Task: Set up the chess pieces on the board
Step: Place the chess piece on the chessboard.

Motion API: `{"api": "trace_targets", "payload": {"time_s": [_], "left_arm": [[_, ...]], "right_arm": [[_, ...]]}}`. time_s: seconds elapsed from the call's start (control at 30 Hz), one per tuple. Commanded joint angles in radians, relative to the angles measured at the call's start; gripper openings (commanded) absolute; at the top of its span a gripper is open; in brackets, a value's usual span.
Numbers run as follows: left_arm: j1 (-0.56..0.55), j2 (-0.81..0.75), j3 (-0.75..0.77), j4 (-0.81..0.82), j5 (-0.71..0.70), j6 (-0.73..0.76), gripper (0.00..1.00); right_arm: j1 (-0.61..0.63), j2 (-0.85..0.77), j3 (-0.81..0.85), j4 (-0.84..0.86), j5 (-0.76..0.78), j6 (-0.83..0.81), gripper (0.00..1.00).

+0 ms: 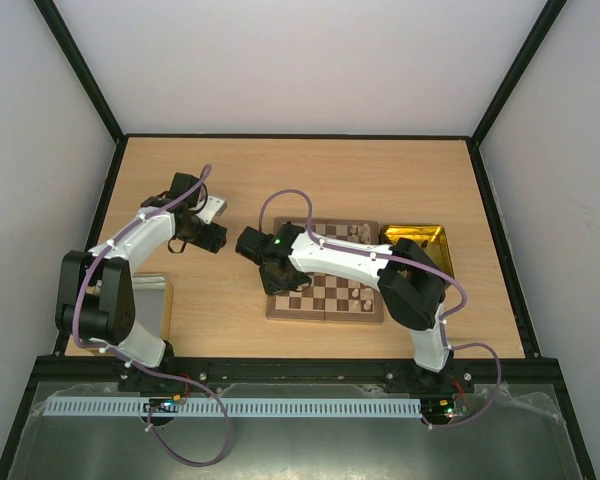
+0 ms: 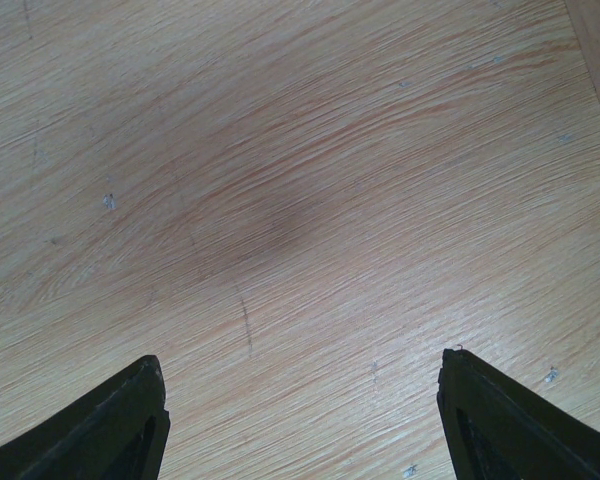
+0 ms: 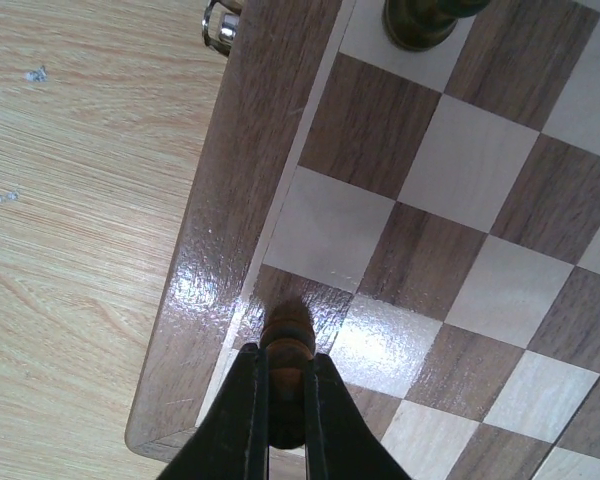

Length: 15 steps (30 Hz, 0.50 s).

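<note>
Right wrist: right end effector point(image 3: 285, 365) pinches 1 dark chessman point(image 3: 287, 330) at board point(image 3: 230, 200) corner; left end effector point(image 2: 302, 356) spread, empty

The surface point(image 2: 300, 200) is pale, matt wood grain with faint scuffs. The board point(image 3: 205, 250) is glossy varnished wood, and its clasp point(image 3: 220, 25) is bright metal. The dark chess piece point(image 3: 286, 325) is polished wood. The tray point(image 1: 420, 238) is shiny yellow.

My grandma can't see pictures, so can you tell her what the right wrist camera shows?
The right tool pinches a dark brown chess piece over a dark square near a corner of the board. A second piece shows at the top, with a shiny metal clasp on the board's outer edge and pale wooden table to the left.
</note>
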Motion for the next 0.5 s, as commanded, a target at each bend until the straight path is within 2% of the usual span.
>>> {"api": "trace_targets", "payload": {"time_s": [0.0,0.2,0.47], "left_arm": [[0.006,-0.008,-0.004,-0.002,0.011,-0.002,0.74],[0.006,-0.01,-0.004,-0.002,0.013,-0.002,0.74],[0.006,-0.013,-0.005,-0.002,0.018,-0.002,0.74]], "right_arm": [[0.008,0.003,-0.008,0.0,0.01,0.013,0.02],[0.007,0.004,-0.009,-0.004,0.016,0.019,0.05],[0.007,0.004,-0.012,-0.003,0.006,0.018,0.25]]}}
